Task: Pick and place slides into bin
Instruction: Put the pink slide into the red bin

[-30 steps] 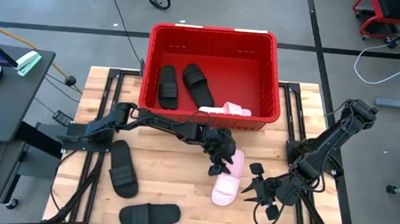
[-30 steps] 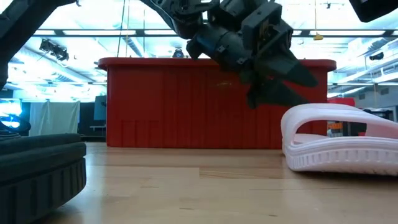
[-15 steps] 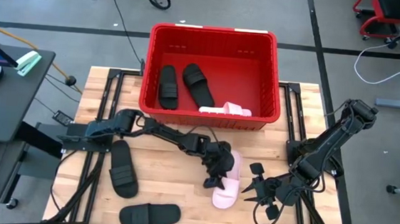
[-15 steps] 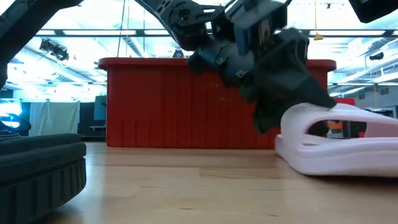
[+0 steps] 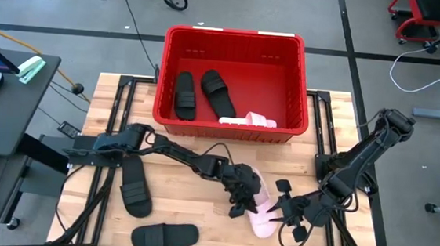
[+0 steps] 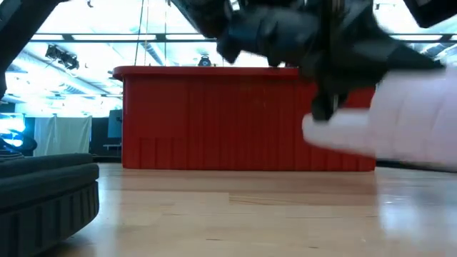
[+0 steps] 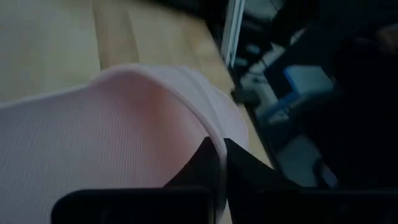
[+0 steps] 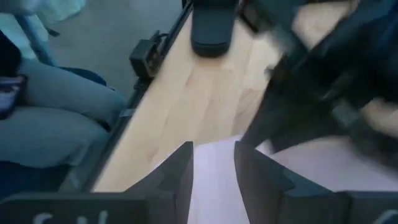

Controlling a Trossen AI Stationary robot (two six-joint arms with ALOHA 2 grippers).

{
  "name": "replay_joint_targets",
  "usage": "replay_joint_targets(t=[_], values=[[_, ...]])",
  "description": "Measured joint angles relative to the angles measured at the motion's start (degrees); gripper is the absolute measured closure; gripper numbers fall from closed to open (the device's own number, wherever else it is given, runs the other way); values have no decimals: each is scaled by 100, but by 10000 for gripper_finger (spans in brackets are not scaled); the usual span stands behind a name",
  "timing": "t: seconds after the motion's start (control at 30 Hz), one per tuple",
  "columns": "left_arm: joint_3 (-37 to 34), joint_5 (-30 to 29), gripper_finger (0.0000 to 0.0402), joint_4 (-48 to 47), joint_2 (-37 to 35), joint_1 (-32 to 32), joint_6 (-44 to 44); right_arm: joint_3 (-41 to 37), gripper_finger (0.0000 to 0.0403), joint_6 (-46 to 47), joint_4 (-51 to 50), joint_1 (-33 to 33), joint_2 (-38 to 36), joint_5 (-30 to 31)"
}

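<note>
Softly ribbed pale pink slide [image 7: 118, 130]

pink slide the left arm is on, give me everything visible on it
The pale pink slide is an open-toe slip-on with a broad strap and a finely ribbed surface that looks like soft foam. It sits near the table's front edge, right of centre, and the low view shows it lifted clear of the wood. The left gripper is shut on its strap edge, the dark fingers pinching the rim. The right gripper sits right beside it, open; contact cannot be told.
</note>
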Motion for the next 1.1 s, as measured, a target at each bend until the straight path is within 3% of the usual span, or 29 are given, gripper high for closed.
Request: replay_joint_targets(t=[0.17,0.27,0.4,0.47,0.53,0.7,0.77,0.93,1.1], values=[[57,-819,390,-63,-713,-152,28,0,311,538,15,520,2,-4],[56,-1444,390,-592,-1238,-226,348,4,334,951,141,963,1,20],[53,-2929,390,-1286,-2163,-175,940,4,352,994,439,1440,4,-21],[67,-3774,390,-1265,-2601,-29,1272,4,356,663,499,1537,4,228],[69,-4167,390,-1214,-2950,233,1498,4,357,419,505,1539,4,561],[67,-4052,386,-1056,-3361,1232,1314,4,356,10,502,1341,4,908],[67,-3749,390,-922,-3325,1751,974,4,356,-193,502,1214,4,911],[53,-3181,390,-616,-2632,2861,107,4,356,-505,500,903,4,911],[59,-2755,390,135,-1785,3492,-661,4,356,-483,496,696,4,904]])
